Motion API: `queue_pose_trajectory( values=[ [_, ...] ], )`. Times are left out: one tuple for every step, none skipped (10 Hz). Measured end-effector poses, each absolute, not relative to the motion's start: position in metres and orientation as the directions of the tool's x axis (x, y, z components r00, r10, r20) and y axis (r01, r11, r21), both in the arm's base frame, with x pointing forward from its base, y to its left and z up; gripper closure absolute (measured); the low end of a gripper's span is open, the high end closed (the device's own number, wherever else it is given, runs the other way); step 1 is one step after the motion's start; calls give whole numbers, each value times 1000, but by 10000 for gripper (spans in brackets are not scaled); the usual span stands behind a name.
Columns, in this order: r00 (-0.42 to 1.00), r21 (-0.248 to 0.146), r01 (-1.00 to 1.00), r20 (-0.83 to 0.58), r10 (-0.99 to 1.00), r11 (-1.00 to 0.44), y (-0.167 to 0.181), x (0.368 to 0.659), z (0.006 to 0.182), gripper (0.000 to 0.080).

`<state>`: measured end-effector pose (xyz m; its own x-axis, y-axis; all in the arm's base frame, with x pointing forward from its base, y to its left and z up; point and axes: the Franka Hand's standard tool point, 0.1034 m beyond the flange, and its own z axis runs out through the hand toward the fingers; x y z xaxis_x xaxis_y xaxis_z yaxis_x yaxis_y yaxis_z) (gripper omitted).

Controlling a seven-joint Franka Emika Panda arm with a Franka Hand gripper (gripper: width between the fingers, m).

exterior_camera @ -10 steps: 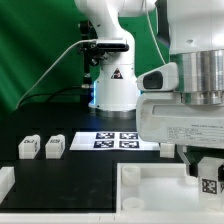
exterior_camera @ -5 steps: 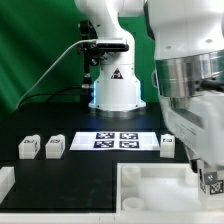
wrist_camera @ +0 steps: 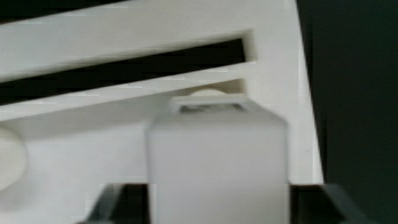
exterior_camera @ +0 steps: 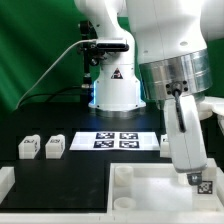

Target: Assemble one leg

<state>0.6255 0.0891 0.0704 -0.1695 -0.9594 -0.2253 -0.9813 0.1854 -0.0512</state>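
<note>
My gripper (exterior_camera: 197, 178) is shut on a white leg (exterior_camera: 201, 184) with a black-and-white tag. It holds the leg over the right part of the large white tray-like panel (exterior_camera: 140, 180), at the exterior view's lower right. In the wrist view the leg (wrist_camera: 217, 145) stands between my two dark fingers (wrist_camera: 128, 206), with the gripper (wrist_camera: 217, 202) closed around it and the panel's raised rim (wrist_camera: 160, 60) behind it. Two more legs (exterior_camera: 28, 148) (exterior_camera: 55, 146) stand at the exterior view's left. A further leg (exterior_camera: 167, 143) stands behind the panel.
The marker board (exterior_camera: 113, 140) lies on the black table in front of the robot base (exterior_camera: 112, 85). A white part's corner (exterior_camera: 5, 182) shows at the exterior view's lower left edge. A green curtain hangs behind.
My hand has tilted and turned, carrying the held leg a little toward the exterior view's left. The leg behind the panel is now partly hidden.
</note>
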Motion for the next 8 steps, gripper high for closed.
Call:
queue_pose_trajectory(
  values=[
    [-159, -53, -983, -224, -962, 175, 89, 625, 70, 278],
    [-62, -97, -992, -211, -976, 84, 89, 627, 70, 177],
    [78, -161, -986, -181, -980, -49, 94, 630, 69, 177],
    [279, -205, -947, -150, -948, -247, 99, 631, 69, 158],
    [396, -227, -904, -129, -909, -361, 104, 631, 72, 158],
    [443, -239, -880, -105, -890, -410, 107, 630, 76, 151],
    [534, -244, -829, -76, -842, -503, 104, 630, 74, 150],
    [613, -247, -772, -49, -789, -585, 102, 630, 73, 150]
  ],
)
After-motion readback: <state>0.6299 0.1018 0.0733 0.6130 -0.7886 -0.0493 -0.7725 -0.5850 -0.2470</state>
